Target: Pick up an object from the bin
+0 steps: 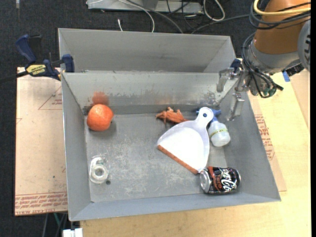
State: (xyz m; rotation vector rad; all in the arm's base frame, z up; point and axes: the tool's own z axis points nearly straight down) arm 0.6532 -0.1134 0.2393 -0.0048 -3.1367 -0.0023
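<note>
My gripper (229, 94) hangs at the bin's back right corner, above the wall, its two fingers (237, 104) spread apart with nothing between them. Just below and left of it lies a small white bottle (219, 134) on the bin floor. A white dustpan (188, 144) with a round handle and an orange-brown front edge lies beside the bottle, towards the middle. A small orange toy figure (171, 115) rests against the back wall, left of the dustpan's handle.
A dark crushed drinks can (220, 179) lies at the front right corner. An orange ball (100, 117) sits at the back left. A clear tape roll (98, 170) lies at the front left. The arm's orange cover rises at the upper right.
</note>
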